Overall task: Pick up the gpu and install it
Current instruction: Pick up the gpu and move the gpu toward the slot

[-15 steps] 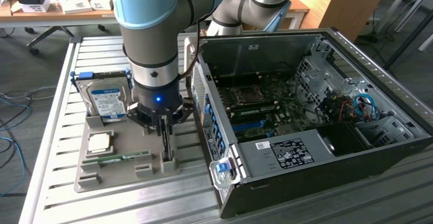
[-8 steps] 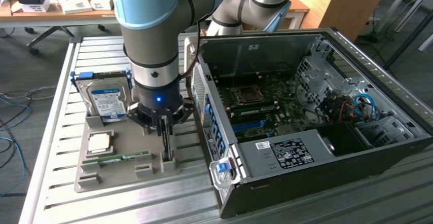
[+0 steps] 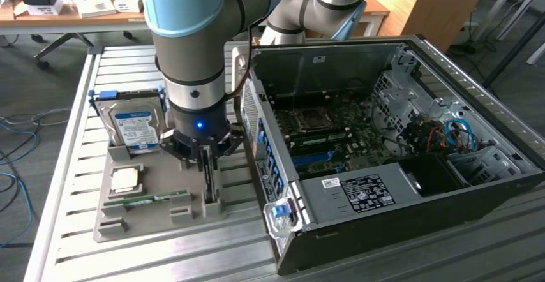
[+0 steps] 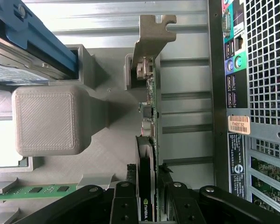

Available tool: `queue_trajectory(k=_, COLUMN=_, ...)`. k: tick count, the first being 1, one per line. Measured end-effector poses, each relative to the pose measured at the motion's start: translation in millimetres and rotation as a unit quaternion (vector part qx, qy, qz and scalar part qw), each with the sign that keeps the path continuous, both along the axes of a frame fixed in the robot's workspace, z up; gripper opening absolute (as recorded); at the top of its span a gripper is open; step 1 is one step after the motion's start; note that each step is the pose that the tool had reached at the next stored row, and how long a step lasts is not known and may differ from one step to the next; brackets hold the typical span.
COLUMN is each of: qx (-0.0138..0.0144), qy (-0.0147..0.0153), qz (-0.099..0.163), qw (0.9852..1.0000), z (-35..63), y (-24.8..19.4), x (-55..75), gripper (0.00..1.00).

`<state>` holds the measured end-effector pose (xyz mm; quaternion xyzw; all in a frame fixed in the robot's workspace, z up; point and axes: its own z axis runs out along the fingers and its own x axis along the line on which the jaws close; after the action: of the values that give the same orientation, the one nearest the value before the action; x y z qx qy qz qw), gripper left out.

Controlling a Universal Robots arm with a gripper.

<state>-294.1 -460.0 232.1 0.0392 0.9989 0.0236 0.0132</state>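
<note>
gpu [image 4: 150, 112], likely light, stiff and fragile, stands on edge in a gray holder [image 4: 98, 154]; the half-closed hand [image 4: 148, 198] pinches its top edge.

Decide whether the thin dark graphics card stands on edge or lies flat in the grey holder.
Standing on edge: the thin dark graphics card rises from a slot in the grey plastic holder, silver bracket edge-on.

Slatted metal desk [image 3: 68, 186] standing on a grey floor [image 3: 34, 84]. Behind the desk, a wooden table [image 3: 73, 18] carries white boxes [image 3: 96, 4]. Past the desk's far corner stands a wooden panel [image 3: 434, 1]. Blue cables [image 3: 17, 135] lie on the floor beside the desk.
</note>
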Motion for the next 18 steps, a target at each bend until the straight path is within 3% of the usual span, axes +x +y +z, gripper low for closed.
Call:
queue_trajectory(k=3, qx=0.0, qy=0.0, qz=0.0, qw=1.0, z=0.0, y=0.0, x=0.0, gripper=0.26)
queue_trajectory(k=12, qx=-0.0001, qy=0.0, qz=0.001, qw=1.0, z=0.0, y=0.0, x=0.0, gripper=0.26)
queue_trajectory(k=18, qx=0.0, qy=0.0, qz=0.021, qw=0.9998, z=-0.2, y=0.0, x=0.0, gripper=0.26)
